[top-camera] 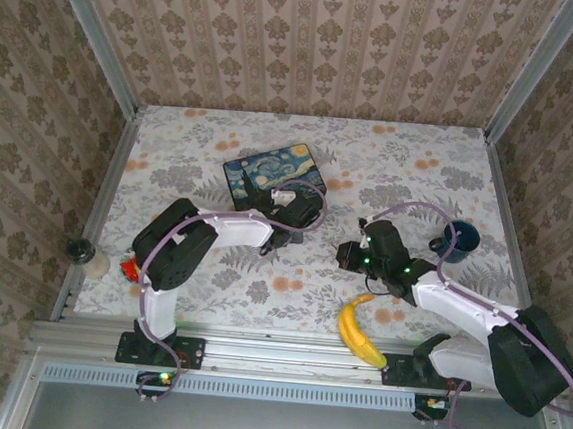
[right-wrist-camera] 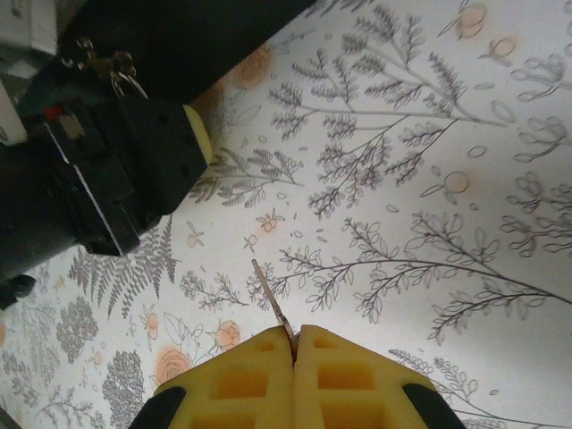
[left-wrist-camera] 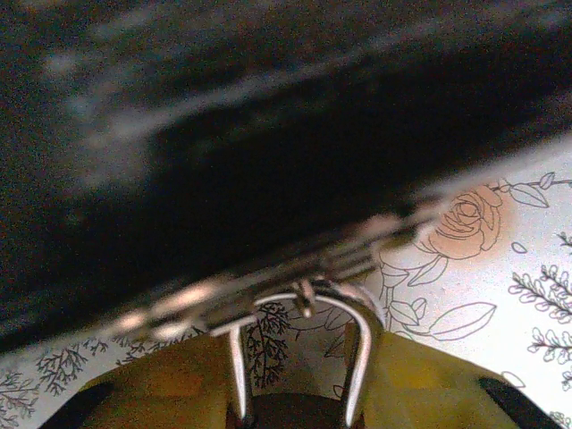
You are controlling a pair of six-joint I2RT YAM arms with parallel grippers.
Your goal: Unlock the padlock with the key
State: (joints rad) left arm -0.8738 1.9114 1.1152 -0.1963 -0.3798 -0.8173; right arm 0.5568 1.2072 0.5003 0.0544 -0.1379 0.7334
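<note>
- First, nearest the arm bases, a banana (top-camera: 361, 331) lies on the flowered table (top-camera: 421, 166), apart from both grippers and no part of the job.
- Just beyond it, the right gripper (right-wrist-camera: 293, 332) has its yellow pads pressed flat together, pinching the key (right-wrist-camera: 270, 293) so that the thin blade sticks out ahead, free to enter a keyhole. It hangs over bare cloth, short of the lock, and I judge it is waiting until the lock is steadied.
- Off to the right, a dark mug (top-camera: 462, 240) stands well apart.
- Farther in, the left gripper (left-wrist-camera: 299, 366) sits at the front edge of the starry-night box (top-camera: 262, 170). Its pads flank the padlock (left-wrist-camera: 361, 353) and look to touch the two legs of the silvery shackle. I read this as a pinch, meant to stop the lock swinging when the key goes in.
- The padlock hangs at the box's clasp (left-wrist-camera: 268, 286), with the shackle looped through and not yet released.
- The left wrist view gives the shackle and clasp close up, which overhead are too small to read. Overhead gives the gap between the two grippers instead. The right wrist view gives the blade's slant. The keyhole I cannot make out.
</note>
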